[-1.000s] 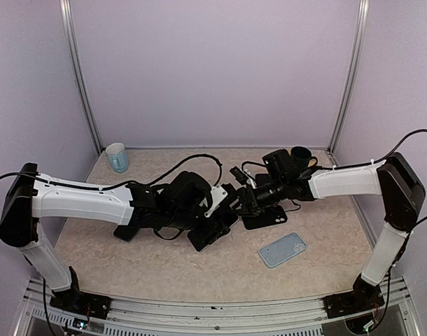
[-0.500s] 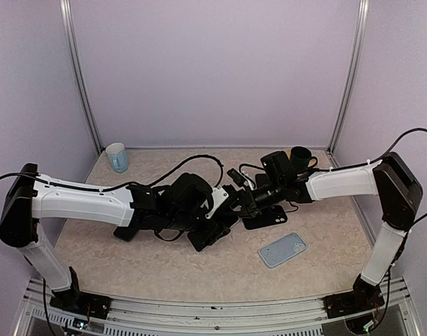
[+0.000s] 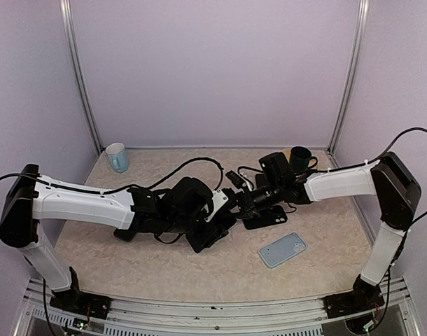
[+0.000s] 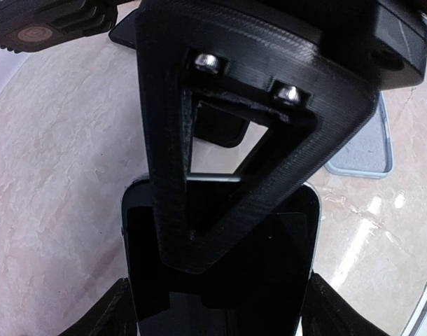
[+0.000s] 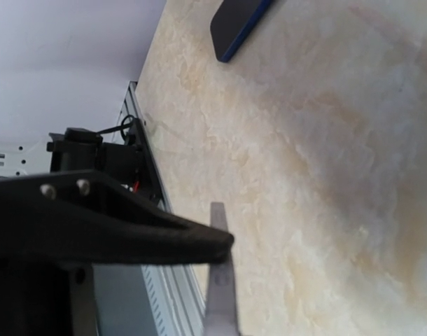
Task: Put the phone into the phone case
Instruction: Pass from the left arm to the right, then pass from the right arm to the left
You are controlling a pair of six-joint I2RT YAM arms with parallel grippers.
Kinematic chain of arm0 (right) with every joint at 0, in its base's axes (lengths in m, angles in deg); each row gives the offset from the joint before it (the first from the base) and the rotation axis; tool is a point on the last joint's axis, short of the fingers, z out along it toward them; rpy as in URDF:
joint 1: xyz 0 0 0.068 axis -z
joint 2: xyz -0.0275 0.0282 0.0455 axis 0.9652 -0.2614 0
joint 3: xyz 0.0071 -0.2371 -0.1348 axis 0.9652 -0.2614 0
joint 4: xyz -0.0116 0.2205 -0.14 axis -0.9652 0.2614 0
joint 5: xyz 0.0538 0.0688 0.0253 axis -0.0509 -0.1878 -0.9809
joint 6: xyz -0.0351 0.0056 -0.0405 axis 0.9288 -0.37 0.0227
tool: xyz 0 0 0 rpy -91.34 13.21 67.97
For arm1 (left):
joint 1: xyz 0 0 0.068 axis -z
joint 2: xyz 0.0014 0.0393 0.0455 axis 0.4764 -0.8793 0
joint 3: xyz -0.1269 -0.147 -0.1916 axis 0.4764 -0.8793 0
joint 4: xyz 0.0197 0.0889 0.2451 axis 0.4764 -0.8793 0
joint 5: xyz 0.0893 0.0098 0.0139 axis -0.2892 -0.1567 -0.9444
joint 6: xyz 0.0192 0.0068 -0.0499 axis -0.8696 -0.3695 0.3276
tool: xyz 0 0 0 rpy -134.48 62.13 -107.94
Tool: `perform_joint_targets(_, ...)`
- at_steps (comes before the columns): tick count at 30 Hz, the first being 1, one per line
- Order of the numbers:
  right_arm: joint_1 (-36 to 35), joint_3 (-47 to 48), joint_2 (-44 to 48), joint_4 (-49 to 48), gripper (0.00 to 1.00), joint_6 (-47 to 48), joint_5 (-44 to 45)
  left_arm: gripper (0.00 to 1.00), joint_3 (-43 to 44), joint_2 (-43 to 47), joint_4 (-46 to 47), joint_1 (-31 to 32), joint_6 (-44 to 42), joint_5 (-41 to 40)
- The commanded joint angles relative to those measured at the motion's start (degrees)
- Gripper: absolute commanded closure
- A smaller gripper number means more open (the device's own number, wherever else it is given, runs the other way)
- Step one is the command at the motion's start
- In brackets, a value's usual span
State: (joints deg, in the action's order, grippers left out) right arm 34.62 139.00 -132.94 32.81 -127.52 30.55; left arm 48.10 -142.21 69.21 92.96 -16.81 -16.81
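The black phone (image 4: 269,266) is held off the table near the middle, screen toward the left wrist camera. My left gripper (image 4: 217,308) is shut on its two long sides. My right gripper (image 3: 231,203) reaches in from the right and is shut on the phone's top end. One of its black fingers (image 4: 220,175) lies across the screen. The right wrist view shows the phone (image 5: 220,294) edge-on under that finger. The light blue phone case (image 3: 282,250) lies flat on the table to the front right, apart from both grippers.
A second black flat thing (image 3: 266,218) lies under the right gripper. A dark flat thing with a blue edge (image 5: 238,21) lies farther off. A pale blue cup (image 3: 116,157) stands back left, a black mug (image 3: 299,157) back right. A cable (image 3: 192,162) loops over the left arm.
My right gripper has slid a little left and closed on the phone's top end. The left arm still holds the phone in about the same place.
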Motion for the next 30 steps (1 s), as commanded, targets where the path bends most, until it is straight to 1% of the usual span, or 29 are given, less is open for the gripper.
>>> perform_joint_targets(1, -0.63, -1.02, -0.41, -2.71, 1.00, 2.99, -2.42, 0.71, 0.20, 1.15, 3.38, -0.06, 0.37, 0.78)
perform_joint_targets(2, -0.64, -0.97, -0.11, -2.79, 1.00, 2.87, -2.23, 0.64, 0.17, 1.23, 3.35, -0.04, 0.40, 0.72)
perform_joint_targets(7, 0.30, -0.71, 1.29, -2.35, 1.00, 3.34, -2.00, 0.19, -1.78, 2.91, 4.76, -0.13, 1.34, 0.52)
perform_joint_targets(9, 1.30, -0.89, 2.25, -1.85, 1.00, 3.73, -1.78, 0.03, -2.68, 4.11, 5.53, -0.24, 2.02, 0.98)
perform_joint_targets(10, 1.95, -1.26, 2.93, -1.88, 1.00, 3.67, -1.67, 0.01, -3.13, 4.63, 6.03, -0.41, 2.43, 1.56)
perform_joint_targets(15, 5.38, -4.13, 6.75, -2.92, 1.00, 3.92, -1.96, 0.01, -6.86, 8.89, 9.75, -3.74, 6.71, 7.82)
perform_joint_targets(21, 9.33, -8.60, 12.16, -7.40, 1.00, 2.86, -2.41, 0.01, -12.16, 13.43, 18.74, -10.87, 16.05, 21.50)
perform_joint_targets(25, 11.34, -11.20, 17.07, -9.86, 1.00, 2.82, 0.27, 0.01, -15.44, 14.07, 25.99, -13.89, 23.11, 29.09)
perform_joint_targets(30, 12.48, -14.04, 22.07, -14.25, 1.00, 1.60, 2.39, 0.01, -16.53, 11.80, 32.03, -16.29, 29.34, 36.85)
